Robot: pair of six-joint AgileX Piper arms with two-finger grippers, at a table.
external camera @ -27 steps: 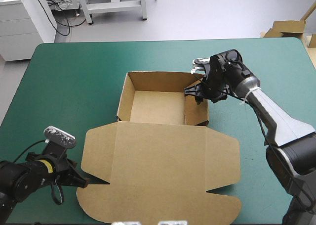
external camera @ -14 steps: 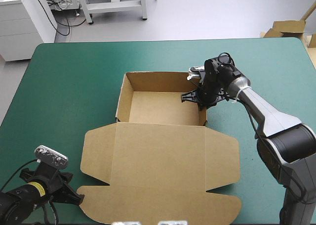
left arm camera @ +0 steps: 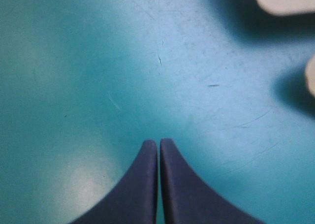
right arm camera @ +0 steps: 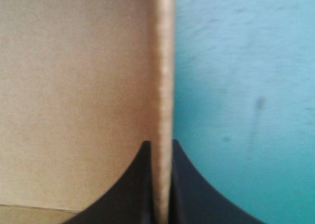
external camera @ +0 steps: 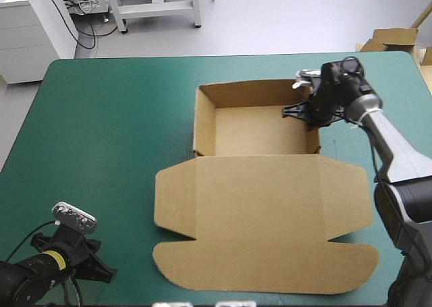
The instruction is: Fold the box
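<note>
The brown box (external camera: 260, 128) stands as an open tray in the table's far right half, its walls raised. Its lid (external camera: 263, 219) lies flat toward the front edge. My right gripper (external camera: 312, 117) reaches down over the tray's right wall. In the right wrist view its black fingers (right arm camera: 142, 184) are all but shut on that wall's top edge (right arm camera: 165, 61), with the tray's inside on one side and teal-green cover on the other. My left gripper (external camera: 108, 274) sits low near the front left corner, apart from the lid. Shut (left arm camera: 158, 146), it holds nothing over bare cover.
Teal-green cover (external camera: 101, 131) lies bare across the table's left half and behind the tray. The tray's right wall is a short way from the table's right edge (external camera: 422, 84). More brown board (external camera: 395, 37) lies beyond the far right corner, off the table.
The right gripper went from open to shut on the tray's right wall, and the whole box slid to the right with it. The left arm drew back toward the front left corner.
</note>
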